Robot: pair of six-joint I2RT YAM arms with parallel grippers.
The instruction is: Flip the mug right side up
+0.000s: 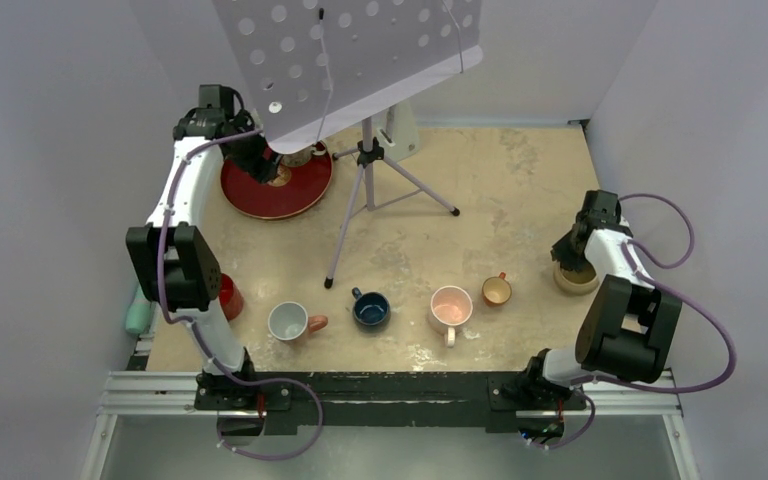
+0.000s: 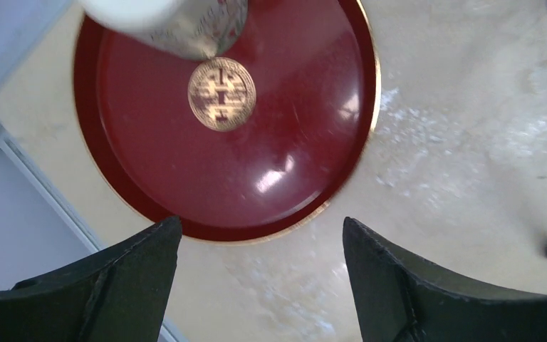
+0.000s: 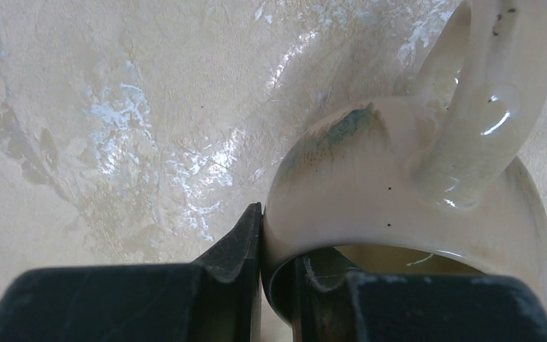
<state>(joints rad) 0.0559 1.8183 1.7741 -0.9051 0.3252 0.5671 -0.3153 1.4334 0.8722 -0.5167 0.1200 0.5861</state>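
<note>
my right gripper point(image 3: 267, 249) is clamped narrow on the wall of the cream mug point(image 3: 370, 185), one finger outside against the glaze and the other inside the rim. in the right wrist view the mug's mouth faces the gripper and its handle point(image 3: 484, 107) sticks out on the side away from it. from above, that mug point(image 1: 578, 282) sits on the table point(image 1: 480, 190) near the right edge, mouth up as far as i can tell, with the gripper point(image 1: 572, 262) coming down into it.

my left gripper point(image 2: 260, 228) stands wide with nothing between the fingers. it hangs over the near edge of the red tray point(image 2: 292, 164), which has a gold emblem point(image 2: 221, 93) in the middle. a patterned cup point(image 2: 192, 28) stands on the tray just beyond the emblem, its white end toward the camera; i cannot tell whether that end is the rim or the base. in the top view the tray point(image 1: 260, 200) lies at the far left of the table, with the left gripper point(image 1: 260, 160) above it and the cup point(image 1: 298, 155) half hidden by a perforated board point(image 1: 350, 50) on a tripod point(image 1: 368, 160).

along the near side stand a red cup point(image 1: 228, 297), a white mug point(image 1: 288, 321), a blue mug point(image 1: 370, 308), a pink mug point(image 1: 450, 306) and an orange mug point(image 1: 497, 290), all mouth up and well apart from each other.
</note>
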